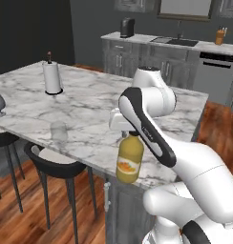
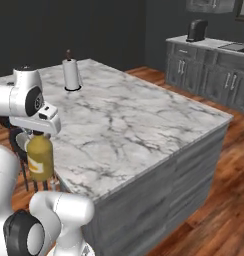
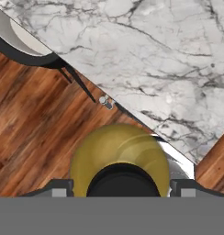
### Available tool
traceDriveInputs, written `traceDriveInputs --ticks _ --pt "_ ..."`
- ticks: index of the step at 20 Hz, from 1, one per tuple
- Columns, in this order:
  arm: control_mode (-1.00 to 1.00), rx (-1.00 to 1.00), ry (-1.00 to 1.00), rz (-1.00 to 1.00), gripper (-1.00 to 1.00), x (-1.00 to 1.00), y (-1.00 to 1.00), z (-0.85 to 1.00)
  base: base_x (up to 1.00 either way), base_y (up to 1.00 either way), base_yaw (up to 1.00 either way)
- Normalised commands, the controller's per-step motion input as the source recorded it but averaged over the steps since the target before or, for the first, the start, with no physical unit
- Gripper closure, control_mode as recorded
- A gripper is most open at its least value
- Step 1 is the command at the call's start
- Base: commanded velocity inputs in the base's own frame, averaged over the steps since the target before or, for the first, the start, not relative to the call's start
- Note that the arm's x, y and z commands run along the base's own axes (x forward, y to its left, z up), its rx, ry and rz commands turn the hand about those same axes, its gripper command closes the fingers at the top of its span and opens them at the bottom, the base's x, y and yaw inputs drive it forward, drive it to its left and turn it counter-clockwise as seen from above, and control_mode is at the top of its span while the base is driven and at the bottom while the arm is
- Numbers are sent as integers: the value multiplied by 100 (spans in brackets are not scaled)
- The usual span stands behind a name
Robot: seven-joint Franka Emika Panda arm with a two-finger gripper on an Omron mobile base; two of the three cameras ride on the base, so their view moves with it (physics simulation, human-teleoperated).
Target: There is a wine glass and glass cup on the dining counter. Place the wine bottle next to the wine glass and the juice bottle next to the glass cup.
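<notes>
Gripper [image 1: 130,135] clamping juice bottle [image 1: 129,164] aloft

We see our arm [image 1: 185,167] as a chain of smooth, glossy white shells, rounded at each joint and swelling toward the base at 5 o'clock in the left base view. A black band curves along the forearm link [image 1: 146,128], carrying a small pale marking too fine to read. Dark discs cap the joints: one on the upper elbow [image 2: 33,102], another on the bulbous base segment [image 2: 24,235]. The hand housing [image 2: 48,122] is a white, boxy block.
</notes>
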Motion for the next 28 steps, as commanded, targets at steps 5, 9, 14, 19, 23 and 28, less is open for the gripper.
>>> traceDriveInputs --ticks 5,9,14,19,23,28 --pt "100 0 0 0 100 0 0 0 -4 64 -25" --pt "100 0 0 0 100 0 0 0 -18 60 -30" --pt "100 0 0 0 100 0 0 0 3 49 -27" --pt "100 0 0 0 100 0 0 0 18 45 -20" --pt "100 0 0 0 100 0 0 0 18 62 -2" --pt "100 0 0 0 100 0 0 0 15 59 0"
